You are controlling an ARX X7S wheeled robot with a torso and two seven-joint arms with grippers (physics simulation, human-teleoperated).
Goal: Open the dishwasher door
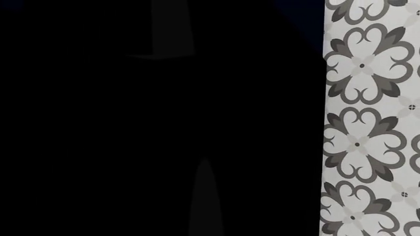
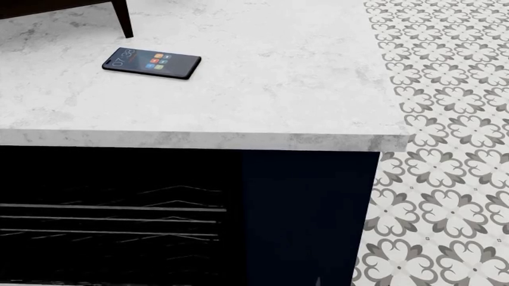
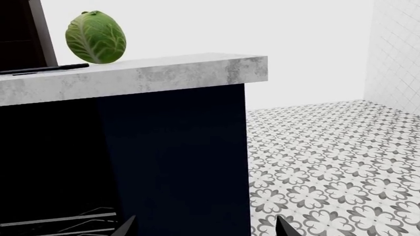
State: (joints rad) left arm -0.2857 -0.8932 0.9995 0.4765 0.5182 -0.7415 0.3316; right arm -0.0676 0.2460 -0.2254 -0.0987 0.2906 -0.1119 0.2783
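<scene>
In the head view the dishwasher's black cavity (image 2: 111, 179) sits under the counter at the left, and its wire racks (image 2: 111, 220) show inside. I cannot make out the door panel or its bar handle in any view. The racks also show in the right wrist view (image 3: 72, 223). My right gripper (image 3: 204, 227) is open and empty, with its fingertips (image 3: 129, 227) wide apart in front of the plain navy cabinet panel (image 3: 177, 157). The left wrist view is almost all black surface (image 1: 157, 128) with faint grey shapes. My left gripper cannot be told apart from it.
A white marble counter (image 2: 238, 89) carries a phone (image 2: 151, 62) and a green cabbage (image 3: 96, 37). A dark furniture leg (image 2: 123, 21) stands at the back left. The navy panel (image 2: 306, 214) ends the cabinet run. Patterned tile floor (image 2: 445, 179) lies to the right.
</scene>
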